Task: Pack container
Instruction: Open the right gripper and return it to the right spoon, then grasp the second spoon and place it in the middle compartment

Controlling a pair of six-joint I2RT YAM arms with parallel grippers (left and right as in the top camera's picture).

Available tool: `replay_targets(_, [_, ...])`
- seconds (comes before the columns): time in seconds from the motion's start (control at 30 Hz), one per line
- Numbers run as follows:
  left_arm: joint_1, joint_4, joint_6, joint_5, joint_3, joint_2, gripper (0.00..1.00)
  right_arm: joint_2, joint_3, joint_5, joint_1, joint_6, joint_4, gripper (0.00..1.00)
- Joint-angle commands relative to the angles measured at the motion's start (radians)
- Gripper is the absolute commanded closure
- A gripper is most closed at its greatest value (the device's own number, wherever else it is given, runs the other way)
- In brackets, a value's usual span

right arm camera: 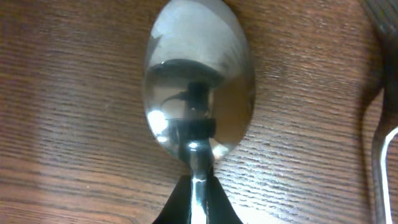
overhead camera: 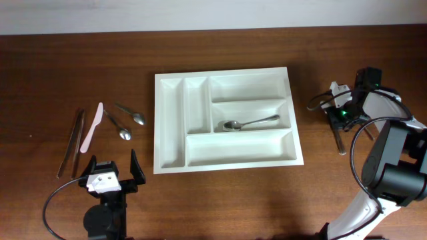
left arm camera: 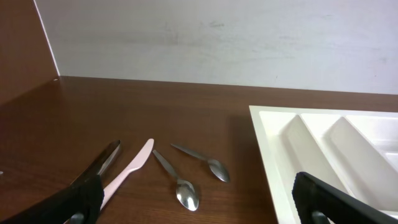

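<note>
We see the white tray [overhead camera: 240,152] at mid-worktop [overhead camera: 220,200], one spoon [overhead camera: 250,123] inside. Our left gripper [left arm camera: 199,193] at seven o'clock, jaws apart; right gripper [right arm camera: 198,190] at three o'clock, jaws clamped on a second spoon [right arm camera: 198,81].

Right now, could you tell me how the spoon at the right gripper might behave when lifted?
The spoon looks like polished metal, so probably stiff and somewhat slippery. Pinched at the neck by the right gripper, its bowl may pivot downward.

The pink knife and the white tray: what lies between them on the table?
Two metal spoons on the wood: the far spoon and the near spoon. The overhead view shows it, the left wrist view too.
</note>
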Motion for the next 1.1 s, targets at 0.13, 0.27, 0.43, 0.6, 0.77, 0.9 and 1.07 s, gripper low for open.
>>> replay_targets(0.13, [0.005, 0.004, 0.012, 0.011, -0.006, -0.009, 0.01, -0.010, 0.051, 0.000, -0.001, 0.032, -0.021, 0.96])
replay_targets(0.27, [0.005, 0.004, 0.012, 0.011, -0.006, -0.009, 0.01, -0.037, 0.180, -0.006, 0.019, 0.031, -0.096, 0.96])
replay_targets(0.43, [0.005, 0.004, 0.012, 0.011, -0.006, -0.009, 0.01, -0.044, 0.406, -0.072, 0.089, -0.035, -0.226, 0.96])
replay_targets(0.6, [0.005, 0.004, 0.012, 0.011, -0.006, -0.009, 0.01, -0.044, 0.570, -0.181, 0.208, -0.206, -0.367, 0.96])
replay_targets(0.77, [0.005, 0.004, 0.012, 0.011, -0.006, -0.009, 0.01, -0.043, 0.610, -0.187, 0.370, -0.391, -0.461, 0.96])
replay_targets(0.9, [0.005, 0.004, 0.012, 0.011, -0.006, -0.009, 0.01, -0.033, 0.587, -0.186, 0.484, -0.503, -0.496, 0.96])
replay_targets(1.07, [0.005, 0.004, 0.012, 0.011, -0.006, -0.009, 0.01, -0.021, 0.513, -0.183, 0.575, -0.571, -0.486, 0.96])
